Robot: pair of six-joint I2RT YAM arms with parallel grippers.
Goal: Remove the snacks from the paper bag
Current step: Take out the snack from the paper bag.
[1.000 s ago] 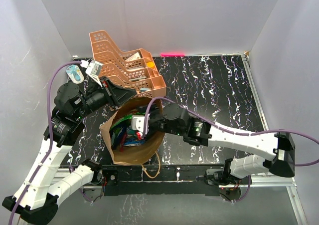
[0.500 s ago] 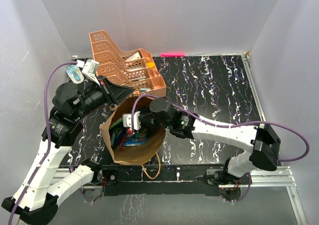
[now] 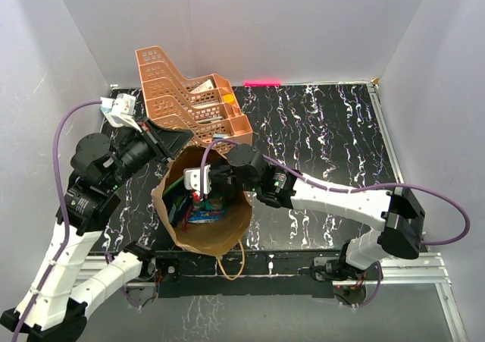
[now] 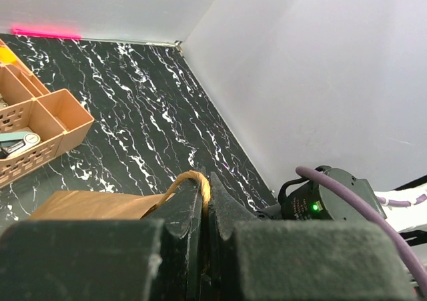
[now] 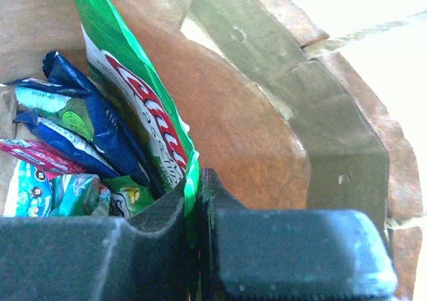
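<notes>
Black marbled table (image 3: 326, 130) is carrying the bag (image 3: 220, 240), which is standing open. We are pinching its handle (image 4: 190, 177) in the left gripper (image 4: 205, 197), now drawn back. Our right gripper (image 5: 193, 204), having advanced into the mouth, is clamping the green packet (image 5: 127, 81) by its edge. Other snacks (image 5: 60, 121) are lying inside. We are judging the lift ready.

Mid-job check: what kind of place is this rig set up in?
Probably a lab test booth rather than a home: plain white walls box in a black marbled tabletop, and aluminium rail frames its edge.
</notes>
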